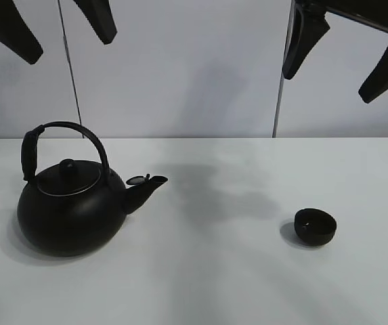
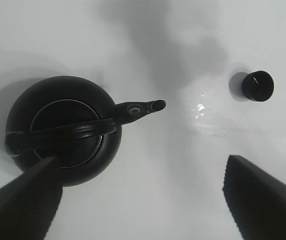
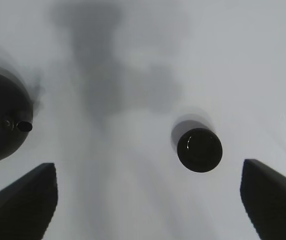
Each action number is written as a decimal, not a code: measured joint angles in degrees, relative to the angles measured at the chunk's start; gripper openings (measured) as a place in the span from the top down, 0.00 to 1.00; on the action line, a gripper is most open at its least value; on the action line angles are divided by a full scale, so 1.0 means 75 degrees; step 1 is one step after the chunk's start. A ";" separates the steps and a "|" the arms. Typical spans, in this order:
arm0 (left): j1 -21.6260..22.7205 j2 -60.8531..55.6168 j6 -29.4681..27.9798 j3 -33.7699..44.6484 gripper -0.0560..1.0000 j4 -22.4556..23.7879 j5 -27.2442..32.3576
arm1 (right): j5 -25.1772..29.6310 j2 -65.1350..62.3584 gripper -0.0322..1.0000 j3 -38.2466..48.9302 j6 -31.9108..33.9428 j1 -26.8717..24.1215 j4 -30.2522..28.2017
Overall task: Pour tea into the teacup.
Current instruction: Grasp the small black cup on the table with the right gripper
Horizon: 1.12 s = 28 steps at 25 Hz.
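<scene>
A squat, rounded black kettle [image 1: 70, 211] stands on the left of the smooth white table [image 1: 214, 291]. Its arched handle [image 1: 68, 128] stands upright with a thicker grip down one side. The lid, edged by a thin pale ring, carries a round knob [image 1: 67, 166], and the short spout [image 1: 146, 188] points toward the teacup [image 1: 315, 227]. That small, matte black, bowl-shaped cup sits upright on the right of the table, well apart from the kettle, with a faint glint inside. The left gripper [image 1: 72, 47] hangs high above the kettle, its tapered black fingers [image 2: 25, 200] spread wide and holding nothing; their inner edges look finely ribbed. The right gripper [image 1: 328, 87] hovers above the cup, equally wide and empty.
</scene>
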 joint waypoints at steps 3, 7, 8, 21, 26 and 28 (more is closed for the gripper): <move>0.0000 0.0000 0.0000 0.0000 0.35 0.0000 0.0000 | 0.0056 0.0000 0.31 0.0000 -0.0256 0.0000 -0.0080; 0.0000 0.0000 0.0000 0.0000 0.35 0.0000 0.0000 | 0.0354 0.0000 0.32 0.0097 -0.0939 0.0000 -0.0498; 0.0000 0.0000 0.0000 0.0000 0.35 0.0000 0.0000 | 0.0337 0.0000 0.32 0.0243 -0.1090 0.0000 -0.0591; 0.0000 0.0000 0.0000 0.0000 0.35 0.0000 -0.0003 | -0.2335 0.0309 0.33 0.2584 -0.1598 0.0409 -0.1204; 0.0000 0.0000 0.0000 0.0000 0.35 0.0000 -0.0003 | -0.2633 0.0993 0.33 0.2584 -0.1598 0.0409 -0.1225; 0.0000 0.0000 0.0000 0.0000 0.35 0.0000 -0.0003 | -0.2640 0.1204 0.33 0.2584 -0.1607 0.0409 -0.1225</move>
